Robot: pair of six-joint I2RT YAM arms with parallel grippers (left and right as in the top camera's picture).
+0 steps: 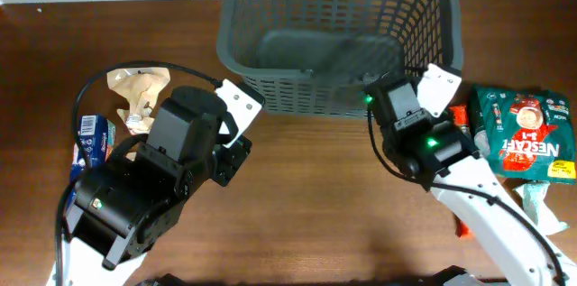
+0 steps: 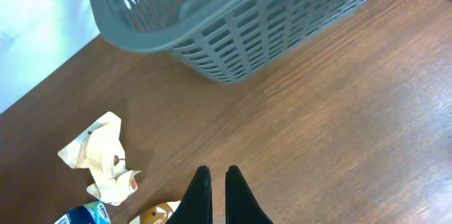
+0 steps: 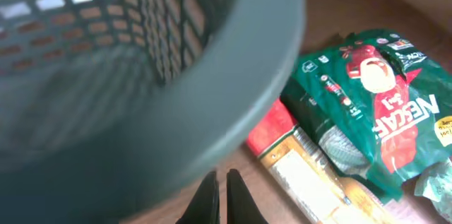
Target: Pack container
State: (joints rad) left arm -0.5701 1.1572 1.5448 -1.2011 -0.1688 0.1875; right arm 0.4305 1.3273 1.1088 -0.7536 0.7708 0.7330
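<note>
The dark grey basket (image 1: pixel 270 60) stands at the table's far middle, its floor bare as far as I can see. It also shows in the left wrist view (image 2: pixel 233 33) and right wrist view (image 3: pixel 212 97). My left gripper (image 2: pixel 217 174) is shut and empty over bare wood, below the basket's left corner. My right gripper (image 3: pixel 219 177) is shut and empty, right by the basket's right near corner rim. A green Nescafe packet (image 1: pixel 527 133) lies right of the basket. It also shows in the right wrist view (image 3: pixel 381 111) over a red and orange packet (image 3: pixel 311 174).
A crumpled beige wrapper (image 1: pixel 135 92) and a blue packet (image 1: pixel 90 137) lie at the left, also seen from the left wrist as the wrapper (image 2: pixel 102 157) and blue packet (image 2: pixel 81 215). A pale packet (image 1: pixel 541 205) lies at the right edge.
</note>
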